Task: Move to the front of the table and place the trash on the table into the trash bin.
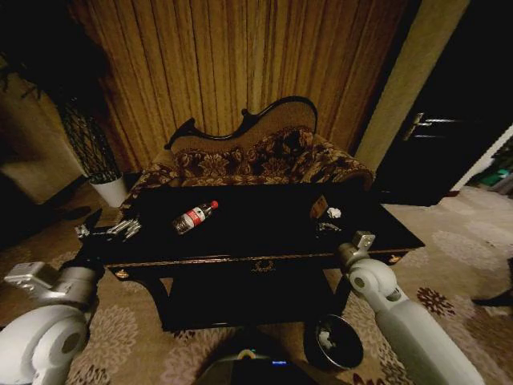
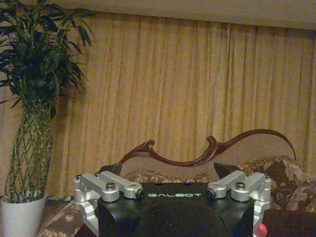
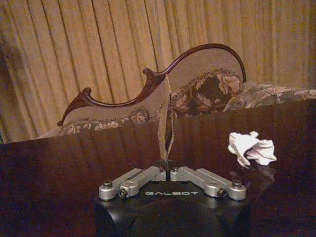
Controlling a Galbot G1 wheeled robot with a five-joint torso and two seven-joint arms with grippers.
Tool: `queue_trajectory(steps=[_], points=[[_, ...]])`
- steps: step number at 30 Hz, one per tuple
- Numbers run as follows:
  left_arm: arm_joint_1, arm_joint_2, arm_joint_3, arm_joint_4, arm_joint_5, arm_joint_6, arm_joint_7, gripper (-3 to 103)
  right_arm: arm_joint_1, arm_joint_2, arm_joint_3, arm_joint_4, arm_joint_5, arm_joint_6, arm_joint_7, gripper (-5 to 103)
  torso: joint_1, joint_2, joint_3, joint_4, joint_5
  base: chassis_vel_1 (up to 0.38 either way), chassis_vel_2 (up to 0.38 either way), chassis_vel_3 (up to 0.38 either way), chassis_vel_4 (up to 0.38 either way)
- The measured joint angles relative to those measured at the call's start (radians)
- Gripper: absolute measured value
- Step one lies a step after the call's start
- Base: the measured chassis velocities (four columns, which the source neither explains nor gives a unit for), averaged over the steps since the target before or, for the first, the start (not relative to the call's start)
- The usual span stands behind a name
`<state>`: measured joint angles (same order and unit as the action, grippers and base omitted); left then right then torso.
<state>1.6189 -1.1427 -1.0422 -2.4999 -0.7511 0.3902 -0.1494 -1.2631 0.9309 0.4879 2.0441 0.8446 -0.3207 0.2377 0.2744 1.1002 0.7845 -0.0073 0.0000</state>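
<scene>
Right gripper (image 3: 169,148) is pinched shut on a thin upright strip of tan paper (image 3: 165,118), low over the right part of the black table (image 1: 264,233), fingers pressed together around it in the right wrist view. In the head view the right gripper (image 1: 327,224) sits at about 3 o'clock from table centre, with the white wad (image 1: 333,213) just beside it at roughly 1 o'clock; same white wad (image 3: 252,148) lies near the gripper in the wrist view, not touching. Risk: grip is on a thin edge only, so the paper could slip or tear on lift, and a sideways swing could knock the wad off the far edge. Left gripper (image 1: 108,231) hovers spread open at the table's left end, about 9 o'clock, fingers (image 2: 116,185) wide apart. Clear bottle with red cap (image 1: 195,217) lies on its side between the grippers, near 10 o'clock; being round, a nudge could roll it. Trash bin (image 1: 333,343) stands on the carpet below the right front corner, about 5 o'clock, close under the right arm, so an elbow or a short drop could miss the rim or tip it. Floral sofa (image 1: 256,160) behind at 12 o'clock.
</scene>
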Motion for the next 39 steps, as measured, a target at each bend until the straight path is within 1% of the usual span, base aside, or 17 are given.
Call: queue_trajectory(steps=[12,14,20,22,23,25,28,29,30,32,39], points=[[-0.007,0.003,0.012,0.000,0.000,0.000,0.000,100,-0.002,-0.009,0.037,0.007,-0.008,0.032,0.000,0,0.000,0.000,0.000,0.0000,0.0001,0.000,0.000,0.000,0.000],[-0.009,0.003,0.013,0.000,0.000,0.000,0.000,100,-0.004,-0.016,0.055,0.020,-0.027,0.045,0.000,0,0.000,0.000,0.000,0.0000,0.0000,0.000,0.000,0.000,0.000],[-0.006,-0.001,0.012,0.000,0.000,0.000,0.000,100,-0.028,-0.023,0.093,0.057,-0.064,0.052,0.001,0,0.000,0.000,0.000,0.0001,0.0000,0.000,0.000,0.000,0.000],[-0.008,-0.001,0.011,0.000,0.000,0.000,0.000,100,-0.062,-0.022,0.121,0.089,-0.095,0.048,0.012,0,0.000,0.000,0.000,0.0000,0.0000,0.000,0.000,0.000,0.000],[-0.008,-0.001,0.011,0.000,0.000,0.000,0.000,100,-0.062,-0.022,0.121,0.089,-0.095,0.048,0.012,0,0.000,0.000,0.000,0.0000,0.0000,0.000,0.000,0.000,0.000],[-0.019,0.005,0.014,0.000,-0.002,-0.001,0.000,100,-0.097,-0.019,0.143,0.122,-0.124,0.039,0.034,0,0.000,0.000,0.000,0.0000,0.0000,0.000,0.000,0.000,0.000],[-0.037,0.013,0.023,0.000,-0.004,0.001,-0.012,100,-0.119,-0.016,0.157,0.146,-0.132,0.033,0.056,0,0.000,0.000,0.000,-0.0002,0.0000,0.000,0.000,0.000,0.000],[-0.044,0.015,0.026,0.000,-0.007,0.003,-0.018,100,-0.136,-0.014,0.167,0.162,-0.139,0.026,0.075,0,0.000,0.000,0.000,-0.0002,0.0000,0.000,0.000,0.000,0.000],[-0.044,0.015,0.026,0.000,-0.007,0.003,-0.018,100,-0.136,-0.014,0.167,0.162,-0.139,0.026,0.075,0,0.000,0.000,0.000,-0.0002,0.0000,0.000,0.000,0.000,0.000],[-0.044,0.010,0.027,0.000,-0.007,0.005,-0.022,100,-0.164,-0.008,0.190,0.186,-0.161,0.007,0.094,0,0.000,0.000,0.000,0.0001,0.0000,0.000,0.000,0.000,0.000],[-0.037,0.007,0.022,0.000,-0.006,0.005,-0.021,100,-0.189,-0.003,0.227,0.221,-0.138,-0.006,0.118,0,0.000,0.000,0.000,0.0000,0.0000,0.000,0.000,0.000,0.000]])
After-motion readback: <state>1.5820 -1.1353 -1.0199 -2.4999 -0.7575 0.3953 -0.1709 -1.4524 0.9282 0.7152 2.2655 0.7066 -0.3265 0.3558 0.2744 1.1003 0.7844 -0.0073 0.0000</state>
